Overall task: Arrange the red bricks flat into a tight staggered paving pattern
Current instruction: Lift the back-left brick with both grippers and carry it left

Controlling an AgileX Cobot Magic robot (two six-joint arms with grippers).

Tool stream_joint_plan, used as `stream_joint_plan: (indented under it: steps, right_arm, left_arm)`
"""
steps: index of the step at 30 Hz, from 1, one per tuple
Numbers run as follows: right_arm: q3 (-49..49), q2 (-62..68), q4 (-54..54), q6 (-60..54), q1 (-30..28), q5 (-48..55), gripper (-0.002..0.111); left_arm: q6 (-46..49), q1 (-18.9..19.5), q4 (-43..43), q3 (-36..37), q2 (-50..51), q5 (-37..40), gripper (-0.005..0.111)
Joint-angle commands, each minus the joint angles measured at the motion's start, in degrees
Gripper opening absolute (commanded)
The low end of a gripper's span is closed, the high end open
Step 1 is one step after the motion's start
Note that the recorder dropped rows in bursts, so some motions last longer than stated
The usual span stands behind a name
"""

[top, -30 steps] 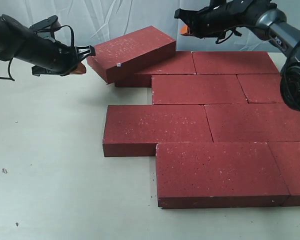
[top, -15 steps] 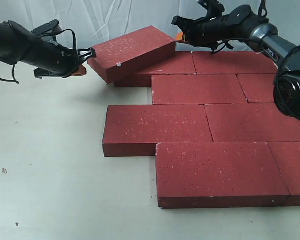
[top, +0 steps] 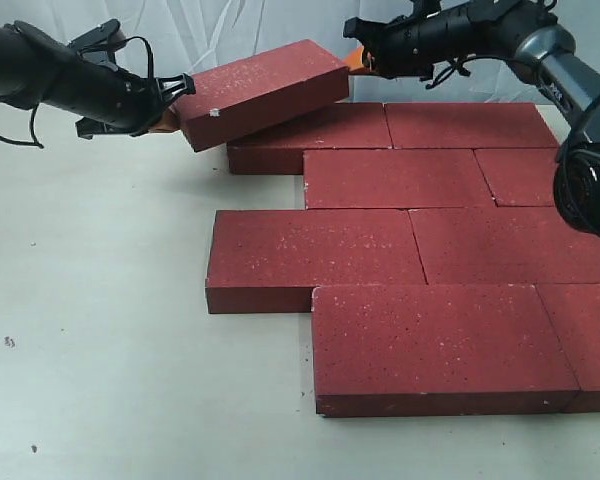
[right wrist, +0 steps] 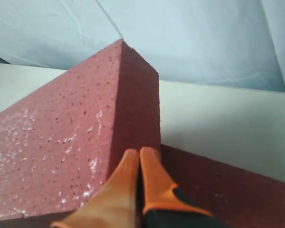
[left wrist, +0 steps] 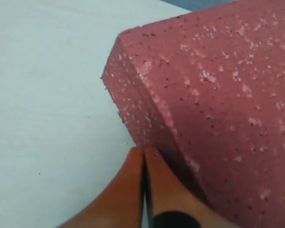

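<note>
Left gripper [top: 168,102]: fingers together, tips butted against the left end of the loose brick [top: 262,88]. Right gripper [top: 358,60]: fingers together, tips on the opposite end. Brick is squeezed lengthwise between the two arms, long axis running gripper to gripper, tilted. Its left end juts out past the back-row brick [top: 325,132]; its right end sits above it. The left gripper is nearer the camera. Underside is hidden, so cannot tell if it rests on that brick or hangs clear

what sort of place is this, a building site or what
Probably a robotics lab bench, not a site: a plain pale tabletop, a wrinkled white cloth backdrop, and a left arm and right arm pressing a tilted red brick between them.
</note>
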Motion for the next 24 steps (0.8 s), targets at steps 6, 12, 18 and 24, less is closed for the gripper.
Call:
stream_joint_plan:
  steps: [6,12,18,24]
  right_arm:
    - [-5.69,-3.07,7.69,-1.04,0.45,12.73,-0.001]
    - [-5.69,-6.29,8.13,-0.6,1.64,16.63,-0.001]
    - [-5.69,-8.67,4.53,2.62,7.46,16.63,-0.001]
    - [-5.69,-8.94,-2.63,7.1,14.23,16.63,-0.001]
  left_arm:
    - [-1.9,1.84,3.43,-0.81,-4.33,7.5,0.0]
    - [-4.74,5.48,8.85,-0.81,-8.89,12.8,0.0]
    - [-8.15,10.48,20.42,-0.43,-13.82,17.85,0.0]
    - [-8.26,16.28,25.2,-0.35,-14.29,20.49,0.0]
